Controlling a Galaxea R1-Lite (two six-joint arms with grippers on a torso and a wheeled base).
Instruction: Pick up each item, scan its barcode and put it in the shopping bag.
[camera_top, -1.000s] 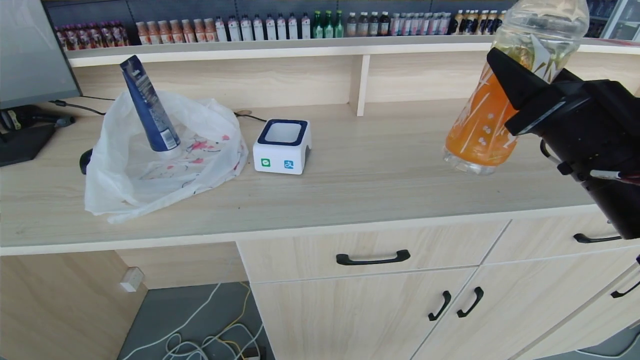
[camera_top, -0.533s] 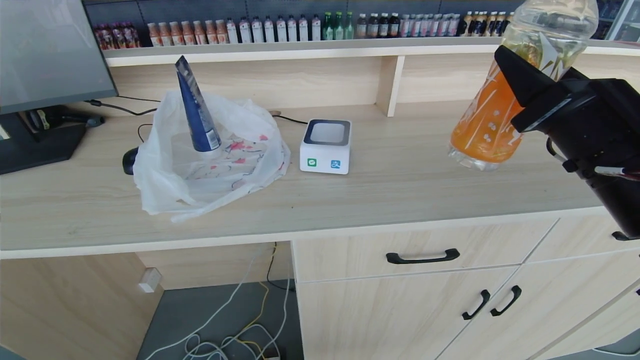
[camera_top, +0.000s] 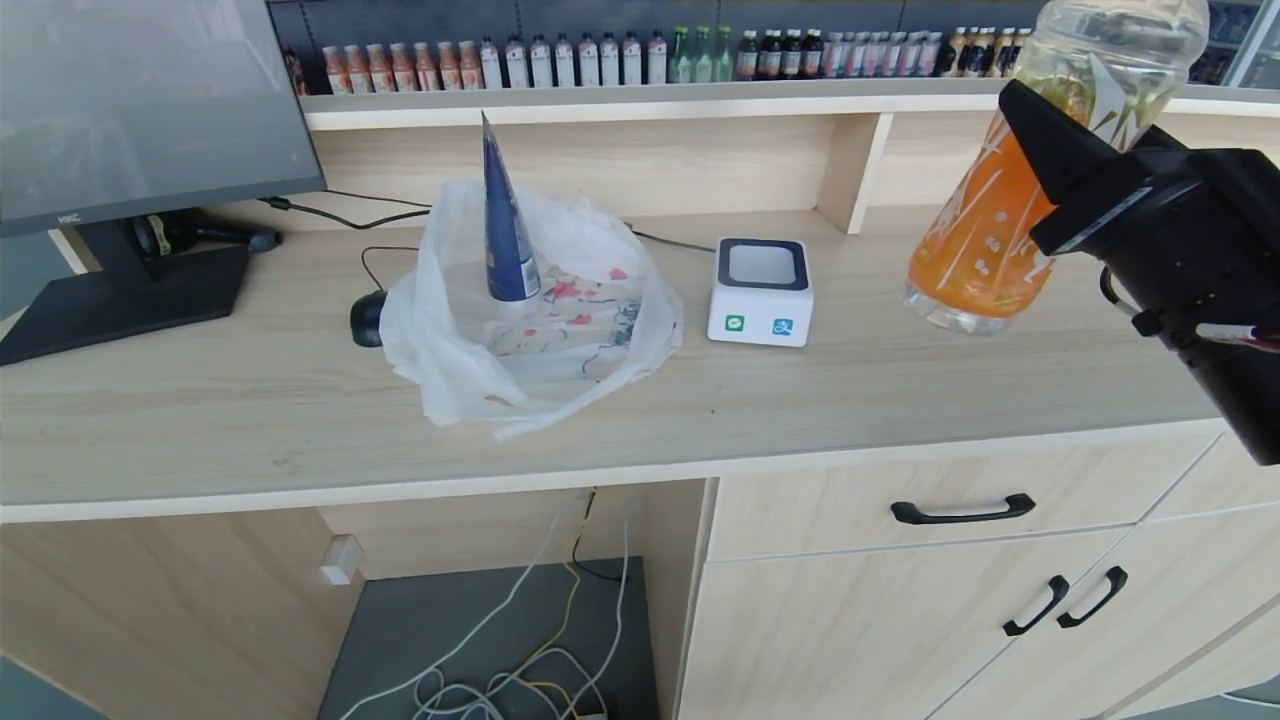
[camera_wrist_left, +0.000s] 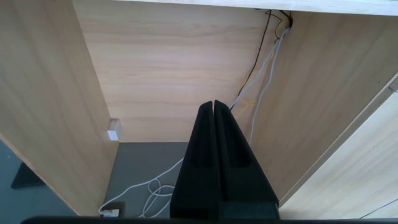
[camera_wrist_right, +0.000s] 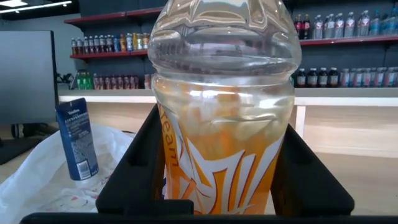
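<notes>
On wooden counter (camera_top: 250, 420), shopping bag (camera_top: 450, 350) beside scanner (camera_top: 760, 290), right jaws pinching bottle (camera_top: 980, 250), left jaws pressed together.

Light wood tabletop (camera_top: 250, 400) runs across mid-frame before me. Far left: black monitor stand (camera_top: 120, 295). Centre-left: black mouse (camera_top: 367, 318), just beside the crumpled white shopping bag (camera_top: 450, 350). Right of centre: white scanner box (camera_top: 760, 300), near the bag, not touching.

Orange bottle (camera_top: 975, 245), blue tube (camera_top: 507, 240)
</notes>
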